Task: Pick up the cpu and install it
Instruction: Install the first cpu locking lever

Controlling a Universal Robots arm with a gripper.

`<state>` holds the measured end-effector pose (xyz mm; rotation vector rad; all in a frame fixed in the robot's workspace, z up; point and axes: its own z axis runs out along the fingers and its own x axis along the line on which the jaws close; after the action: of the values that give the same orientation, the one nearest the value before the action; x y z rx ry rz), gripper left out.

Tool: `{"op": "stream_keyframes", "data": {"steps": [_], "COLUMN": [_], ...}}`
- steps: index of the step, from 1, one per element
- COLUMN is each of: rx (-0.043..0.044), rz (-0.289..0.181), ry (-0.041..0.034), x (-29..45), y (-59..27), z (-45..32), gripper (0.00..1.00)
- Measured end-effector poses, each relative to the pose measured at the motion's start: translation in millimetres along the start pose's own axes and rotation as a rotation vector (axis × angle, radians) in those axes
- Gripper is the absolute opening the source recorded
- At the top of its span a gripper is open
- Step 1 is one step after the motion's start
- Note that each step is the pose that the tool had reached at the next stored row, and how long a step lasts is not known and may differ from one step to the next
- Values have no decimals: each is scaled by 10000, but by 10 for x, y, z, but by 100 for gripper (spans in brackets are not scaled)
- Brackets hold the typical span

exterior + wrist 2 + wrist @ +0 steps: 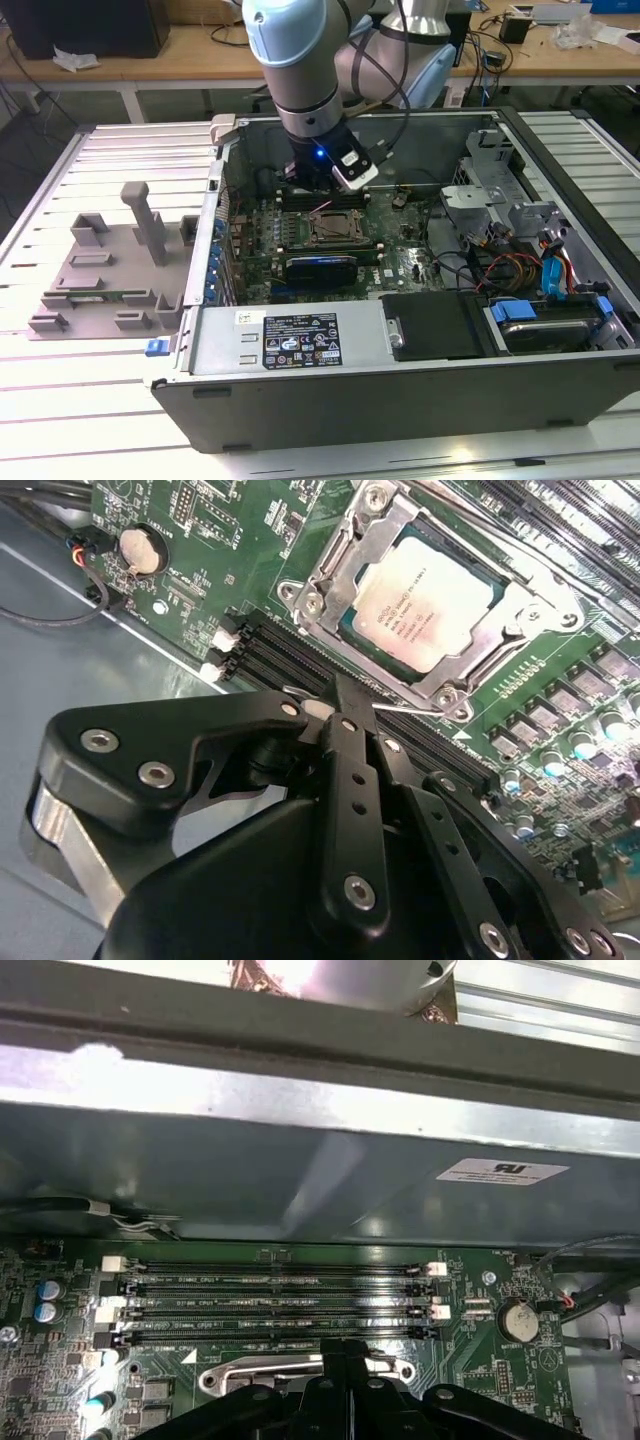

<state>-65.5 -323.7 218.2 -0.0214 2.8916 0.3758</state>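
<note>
Closest to you in both wrist views is the gripper (pixel 340 695) (pixel 345 1352) itself, its black linkage arms and screw heads spread across the foreground. The fingers are drawn together to a narrow tip, and you can see nothing between them.

The cpu (pixel 425 600) is not in the gripper. It lies flat in the socket (pixel 320 580), silver top facing up, with the metal frame around its edges. In the second wrist view the fingertips hang just beside the socket's frame, clear of the chip, over the near edge of the black memory slots (pixel 270 655) (pixel 280 1290) that run alongside the socket.

Further out on the green motherboard (pixel 230 540) you will find a round coin cell (pixel 140 548) (pixel 517 1320), well apart from the socket, past the end of the slots. Beyond the slots rises the grey inner wall of the computer case (pixel 300 1170).

In the exterior view the arm (pixel 300 70) reaches down into the open case (pixel 420 410), above the socket (pixel 335 228) in the middle of the board. The case lies on a slatted white table (pixel 60 420). On the exterior view's left, a grey fixture plate (pixel 100 270) rests beside the case.
</note>
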Motion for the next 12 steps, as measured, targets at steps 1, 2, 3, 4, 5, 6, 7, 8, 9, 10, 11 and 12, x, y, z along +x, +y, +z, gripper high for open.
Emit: {"op": "stream_keyframes", "data": {"steps": [1,2,3,4,5,6,7,8,9,10,11,12], "rx": [8,24,44,55,77,86,95,103,111,120,126,133], "rz": [29,98,180,227,321,361,393,429,461,501,526,552], "ry": [-25,-50,-72,-86,-111,-122,-130,-140,-148,-159,-166,-173], "x": [5,13,21,27,44,52,57,62,66,70,72,73], "y": [2,5,7,9,15,18,23,28,35,44,50,55], "z": [3,6,7,8,11,14,18,24,31,39,45,50], "gripper": [11,11,11,11,11,11,11,11,11,11,11,11]}}
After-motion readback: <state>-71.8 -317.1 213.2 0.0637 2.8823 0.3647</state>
